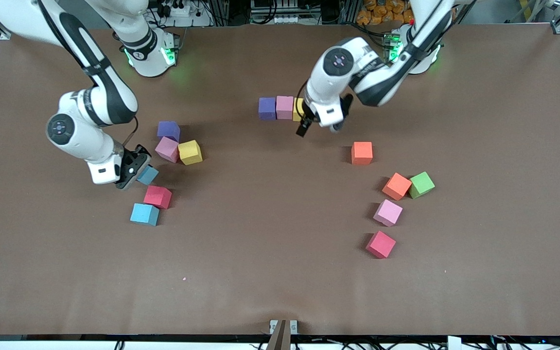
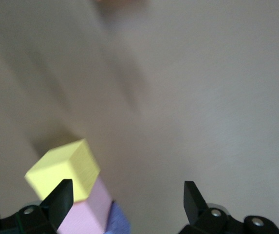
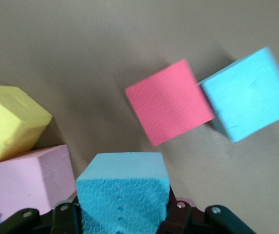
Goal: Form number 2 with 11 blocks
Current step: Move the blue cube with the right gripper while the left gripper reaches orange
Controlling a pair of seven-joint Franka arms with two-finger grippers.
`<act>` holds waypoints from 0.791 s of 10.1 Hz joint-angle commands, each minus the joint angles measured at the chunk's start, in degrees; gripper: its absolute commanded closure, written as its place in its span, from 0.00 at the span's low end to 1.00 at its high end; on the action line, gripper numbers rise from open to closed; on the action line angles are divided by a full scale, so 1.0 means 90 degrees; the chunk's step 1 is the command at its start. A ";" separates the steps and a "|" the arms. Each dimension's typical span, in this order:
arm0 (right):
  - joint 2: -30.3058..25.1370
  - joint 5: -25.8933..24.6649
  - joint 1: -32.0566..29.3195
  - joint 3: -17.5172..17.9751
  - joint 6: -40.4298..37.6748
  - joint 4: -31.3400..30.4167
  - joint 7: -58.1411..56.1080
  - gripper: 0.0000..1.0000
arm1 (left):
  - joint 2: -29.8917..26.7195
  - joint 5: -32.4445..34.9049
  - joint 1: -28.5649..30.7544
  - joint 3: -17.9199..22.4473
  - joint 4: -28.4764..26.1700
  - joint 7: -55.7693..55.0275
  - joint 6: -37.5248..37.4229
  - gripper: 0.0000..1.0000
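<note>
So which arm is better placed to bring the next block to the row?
Right: the right gripper is shut on a light blue block. The left gripper hangs open, empty, beside the row.

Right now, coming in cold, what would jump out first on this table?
The right end effector, toward the right arm's end of the table, is shut on a light blue cube, beside a red cube and another blue cube. The left end effector hangs open next to a short row of purple, pink and yellow cubes, the start of the number 2.
</note>
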 commanded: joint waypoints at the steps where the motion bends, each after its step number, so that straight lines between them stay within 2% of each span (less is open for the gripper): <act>1: -0.0118 0.0480 0.0606 0.0050 -0.0647 0.0578 0.0796 0.67 | -0.0087 -0.0060 0.0027 0.0579 0.0664 0.1891 -0.0869 0.00; 3: -0.0030 0.1105 0.1581 0.0030 -0.0522 0.0755 0.2315 0.67 | -0.0106 -0.0041 0.0066 0.0902 0.0803 0.4136 -0.1378 0.00; 5: 0.0048 0.1167 0.2568 0.0030 -0.0258 0.0902 0.4248 0.67 | -0.0194 0.0191 0.0144 0.1225 0.0803 0.5780 -0.1516 0.00; 7: 0.0107 0.1060 0.3612 0.0011 0.0335 0.0854 0.6726 0.66 | -0.0175 0.0805 0.0203 0.1644 0.0823 0.7196 -0.1546 0.00; 8: 0.0233 0.1050 0.3878 0.0001 0.0493 0.0892 0.7531 0.66 | -0.0097 0.1002 0.0193 0.1897 0.1026 0.7948 -0.1536 0.00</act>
